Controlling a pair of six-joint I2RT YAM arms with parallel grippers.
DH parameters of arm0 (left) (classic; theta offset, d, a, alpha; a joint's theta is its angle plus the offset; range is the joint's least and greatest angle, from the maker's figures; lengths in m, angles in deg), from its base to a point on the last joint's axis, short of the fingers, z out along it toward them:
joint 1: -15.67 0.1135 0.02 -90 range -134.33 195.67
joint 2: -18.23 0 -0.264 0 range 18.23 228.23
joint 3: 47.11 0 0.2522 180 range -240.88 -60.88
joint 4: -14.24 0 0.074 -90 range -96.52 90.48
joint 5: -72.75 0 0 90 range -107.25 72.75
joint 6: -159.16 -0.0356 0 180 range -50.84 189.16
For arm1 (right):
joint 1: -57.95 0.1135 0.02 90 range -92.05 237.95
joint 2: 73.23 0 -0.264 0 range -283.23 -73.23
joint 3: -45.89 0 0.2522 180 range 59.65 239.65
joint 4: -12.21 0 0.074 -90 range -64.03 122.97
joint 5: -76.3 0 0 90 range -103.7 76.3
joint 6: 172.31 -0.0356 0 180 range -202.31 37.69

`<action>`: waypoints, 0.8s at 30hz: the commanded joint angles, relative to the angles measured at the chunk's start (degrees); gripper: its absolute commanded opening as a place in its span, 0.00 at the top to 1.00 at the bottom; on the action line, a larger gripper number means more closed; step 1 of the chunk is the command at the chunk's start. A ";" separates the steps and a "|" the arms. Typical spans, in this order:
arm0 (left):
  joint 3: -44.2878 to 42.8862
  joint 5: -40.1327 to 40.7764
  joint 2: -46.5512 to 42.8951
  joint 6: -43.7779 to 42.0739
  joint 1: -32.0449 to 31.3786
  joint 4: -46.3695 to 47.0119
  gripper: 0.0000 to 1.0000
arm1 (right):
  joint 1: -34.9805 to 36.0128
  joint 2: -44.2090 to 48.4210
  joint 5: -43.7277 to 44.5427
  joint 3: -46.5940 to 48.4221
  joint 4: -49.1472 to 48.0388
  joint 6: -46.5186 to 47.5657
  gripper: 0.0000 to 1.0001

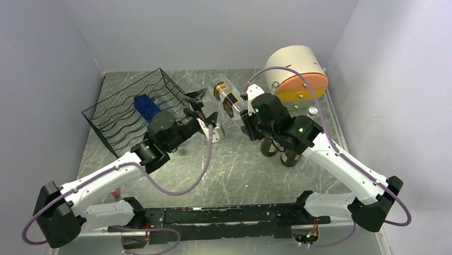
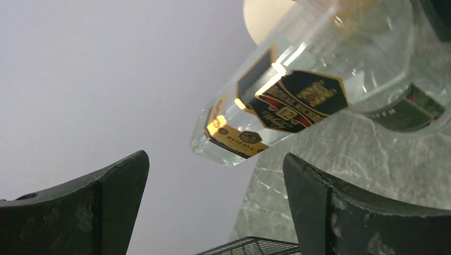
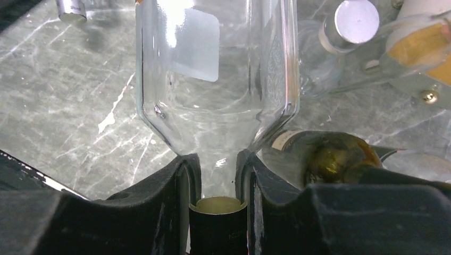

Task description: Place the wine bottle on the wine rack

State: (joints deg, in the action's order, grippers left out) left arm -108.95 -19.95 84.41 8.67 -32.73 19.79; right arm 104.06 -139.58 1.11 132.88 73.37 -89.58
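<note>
The wine bottle [image 1: 225,96] is clear glass with black and gold labels. It hangs tilted in the air, base toward the back left. My right gripper [image 1: 246,114] is shut on its neck; the right wrist view shows the fingers [image 3: 183,186] clamped on the neck just above the dark cap, with the body [image 3: 215,74] beyond. My left gripper [image 1: 207,115] is open and empty just left of the bottle, whose base [image 2: 298,90] shows above and apart from my gripper [image 2: 215,159]. The black wire wine rack [image 1: 126,111] stands at the back left, and its edge [image 2: 255,247] shows below.
A blue object [image 1: 146,106] lies in the rack. A cream-and-orange drum box [image 1: 297,74] stands at the back right. Two dark bottles [image 1: 268,146] stand under my right arm; one [image 3: 340,156] is beside my right fingers. A silver-capped bottle [image 3: 356,18] stands beyond.
</note>
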 commanded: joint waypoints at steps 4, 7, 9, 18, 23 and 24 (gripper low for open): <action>-1.80 10.49 -9.57 27.75 -0.34 7.51 0.05 | -0.02 0.71 -3.65 -1.47 -16.26 0.67 1.00; -5.64 12.52 -12.67 38.63 -0.34 4.32 0.04 | 0.19 0.74 -8.76 -3.61 -19.31 0.78 1.00; -10.24 13.62 -13.71 44.09 -0.33 -2.26 0.02 | 0.76 0.49 -11.52 -4.71 -21.34 0.52 1.00; -14.45 28.45 -19.76 52.09 -0.29 -9.97 0.01 | 9.61 -2.35 -15.41 -9.08 -30.98 -1.52 1.00; -13.98 30.17 -22.99 55.00 -0.33 -15.52 0.01 | 14.80 -7.44 -14.99 -10.78 -37.27 -4.06 1.00; -13.98 30.11 -23.53 55.18 -0.29 -16.35 0.01 | 16.05 -8.76 -14.87 -10.83 -38.48 -4.37 1.00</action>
State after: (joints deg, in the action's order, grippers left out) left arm -123.42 6.58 62.09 60.14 -32.82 8.95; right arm 116.82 -145.90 -13.12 121.91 50.63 -91.72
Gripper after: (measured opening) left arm 0.990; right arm 0.365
